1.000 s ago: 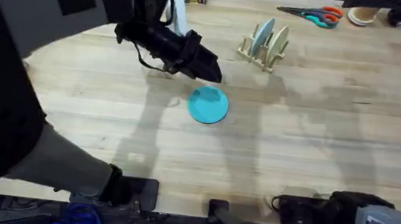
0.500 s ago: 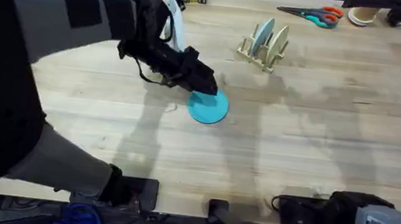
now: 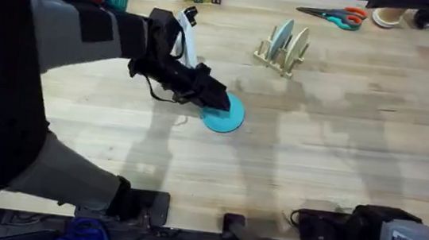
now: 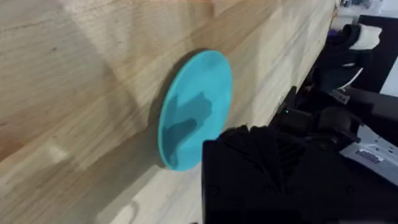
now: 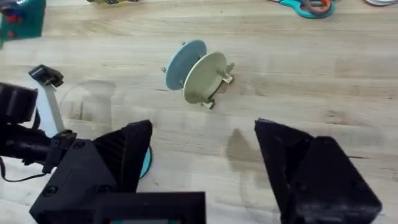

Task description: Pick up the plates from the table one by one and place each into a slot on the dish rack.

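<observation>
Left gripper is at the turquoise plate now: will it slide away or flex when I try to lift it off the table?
The turquoise plate lies flat on the smooth table, so a nudge from the left gripper would probably slide it. It looks thin and keeps its round shape, so likely stiff and light. Its low edge may be hard to catch.

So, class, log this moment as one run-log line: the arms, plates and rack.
left gripper: over turquoise plate's edge | right gripper: open, idle | dish rack: pale blue plate, cream plate
</observation>
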`<state>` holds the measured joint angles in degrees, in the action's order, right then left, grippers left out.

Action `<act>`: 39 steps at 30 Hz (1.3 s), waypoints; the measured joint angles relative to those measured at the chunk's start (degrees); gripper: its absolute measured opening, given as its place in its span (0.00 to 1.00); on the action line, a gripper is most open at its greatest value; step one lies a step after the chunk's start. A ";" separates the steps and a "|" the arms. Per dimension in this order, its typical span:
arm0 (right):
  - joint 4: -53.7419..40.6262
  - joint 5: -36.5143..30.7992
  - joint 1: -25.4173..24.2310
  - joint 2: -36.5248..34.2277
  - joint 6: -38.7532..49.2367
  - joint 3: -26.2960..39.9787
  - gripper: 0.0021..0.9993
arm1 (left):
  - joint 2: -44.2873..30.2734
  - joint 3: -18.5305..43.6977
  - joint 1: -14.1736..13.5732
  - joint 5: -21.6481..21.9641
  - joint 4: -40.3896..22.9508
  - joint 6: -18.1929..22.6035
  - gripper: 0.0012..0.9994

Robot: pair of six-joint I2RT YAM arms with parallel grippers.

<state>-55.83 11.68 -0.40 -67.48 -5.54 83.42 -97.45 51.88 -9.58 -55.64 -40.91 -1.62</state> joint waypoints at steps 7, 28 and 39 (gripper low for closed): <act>0.00 0.00 0.00 0.00 0.00 0.02 1.00 | 0.00 -2.56 0.00 0.25 6.20 -3.49 0.04; 0.00 0.00 0.00 0.00 0.00 0.01 1.00 | -6.91 -3.79 0.17 -2.14 7.09 -5.45 0.04; 0.00 0.00 0.00 0.00 0.00 0.00 1.00 | -6.91 -3.79 0.17 -2.14 7.09 -5.45 0.04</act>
<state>-55.83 11.68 -0.40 -67.48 -5.54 83.42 -104.36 48.10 -9.41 -57.78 -33.82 -7.07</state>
